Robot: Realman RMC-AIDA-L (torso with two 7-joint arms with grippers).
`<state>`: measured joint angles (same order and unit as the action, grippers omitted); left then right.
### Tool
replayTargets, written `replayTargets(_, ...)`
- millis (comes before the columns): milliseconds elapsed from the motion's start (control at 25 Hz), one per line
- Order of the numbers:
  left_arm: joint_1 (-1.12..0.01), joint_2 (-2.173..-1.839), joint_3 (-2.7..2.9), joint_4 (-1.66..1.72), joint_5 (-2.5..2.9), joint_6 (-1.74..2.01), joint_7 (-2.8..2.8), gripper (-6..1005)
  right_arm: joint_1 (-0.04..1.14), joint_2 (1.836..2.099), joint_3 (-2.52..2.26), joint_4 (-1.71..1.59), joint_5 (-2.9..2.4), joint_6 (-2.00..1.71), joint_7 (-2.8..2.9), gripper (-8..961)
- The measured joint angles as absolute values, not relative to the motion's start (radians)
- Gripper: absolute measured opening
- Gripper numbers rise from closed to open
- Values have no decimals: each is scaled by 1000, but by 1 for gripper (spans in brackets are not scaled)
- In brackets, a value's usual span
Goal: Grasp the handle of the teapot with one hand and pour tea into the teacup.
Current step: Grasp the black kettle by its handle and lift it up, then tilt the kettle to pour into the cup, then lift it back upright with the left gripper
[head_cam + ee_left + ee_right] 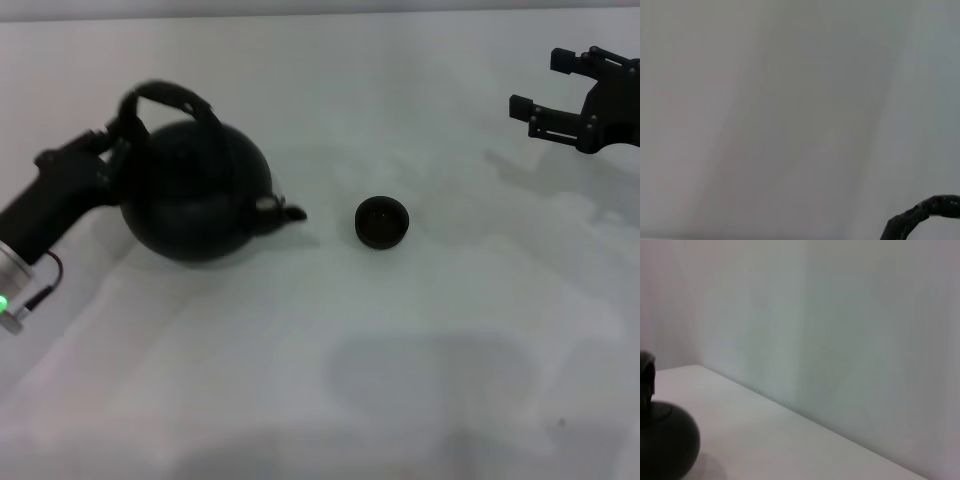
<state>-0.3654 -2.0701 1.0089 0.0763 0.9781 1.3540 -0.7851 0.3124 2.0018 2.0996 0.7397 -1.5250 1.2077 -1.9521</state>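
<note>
The matte-black teapot (195, 190) is at the left of the white table, its short spout (288, 212) pointing right toward the teacup. Its arched handle (165, 100) leans to the upper left. My left gripper (112, 143) comes in from the left and is shut on the handle's left end. A piece of the handle (925, 214) shows in the left wrist view. The small dark teacup (382, 222) stands just right of the spout, apart from it. My right gripper (540, 82) hovers open at the far right, away from both. The right wrist view catches the teapot's body (665, 445).
The white table (400, 380) spreads around the pot and cup, with a pale wall (840, 330) behind it. Nothing else stands on the surface in view.
</note>
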Motion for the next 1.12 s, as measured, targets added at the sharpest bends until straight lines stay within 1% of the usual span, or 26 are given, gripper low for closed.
replayTargets(120,-328,-2067,1009,218,1027,1331,-908,172,310,2002,2100,735,-1519,1211,-1958,845)
replayTargets(280,-262,-2074,1009,476,1136,1230,-1096,171,303,2002,2100,730,-1514,1216,-1966,844)
replayTargets(400,-242,-2074,1009,610,1223,1166,-1228,171,299,2002,2100,729,-1513,1223,-1970,844)
replayTargets(640,-236,-2075,1009,812,1404,1096,-1435,171,287,2002,2100,709,-1471,1248,-2000,844)
replayTargets(880,-261,-2077,1031,945,1559,1070,-1603,172,274,2002,2102,705,-1433,1271,-2008,843)
replayTargets(1120,-278,-2076,1153,1078,1702,956,-1734,172,257,2002,2131,705,-1395,1327,-2017,843)
